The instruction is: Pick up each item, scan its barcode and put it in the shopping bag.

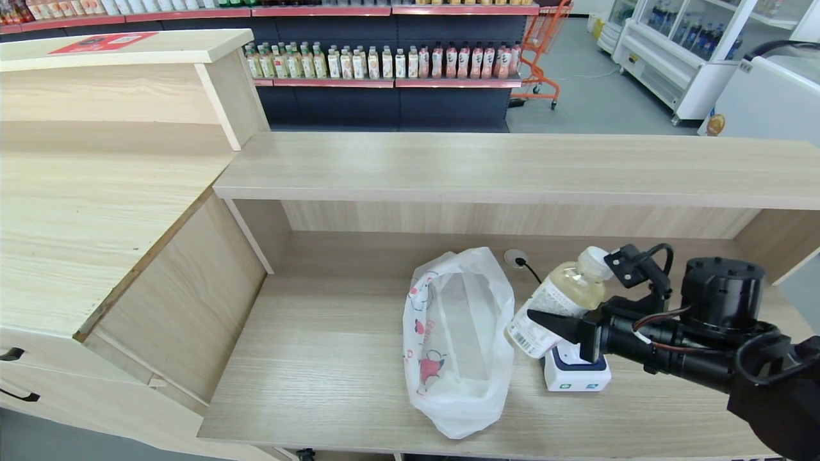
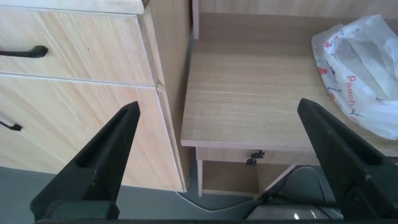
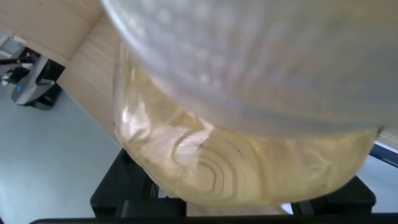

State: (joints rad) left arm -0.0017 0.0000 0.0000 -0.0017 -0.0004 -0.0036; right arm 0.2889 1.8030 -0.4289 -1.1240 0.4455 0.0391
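Between the fingers of the right hand [image 1: 552,315] there is a bottle [image 1: 567,291] of pale yellow drink. The hand is closed on its lower part, around the white label. The bottle is tilted: its white cap [image 1: 596,258] points up and back toward the camera on the right wrist, and its bottom end is lower, on the side of the bag. A barcode is visible on the label near this lower end. Directly under the hand, a small white and blue scanner [image 1: 574,376] stands on the worktop [image 1: 320,358]. The bottle is just above it, and I cannot tell if they touch.

Just beside the right hand, on its inner side, the white plastic shopping bag [image 1: 458,339] lies on the worktop with its mouth open upward. It has red print on it. Its edge is very near the bottom of the bottle.

The left hand [image 2: 219,107] is open, with the two dark fingers wide apart and nothing between them. In front of it is the near corner of the worktop, and at its one side a wooden cabinet [image 2: 74,68] with black handles. The bag is well apart from this hand.
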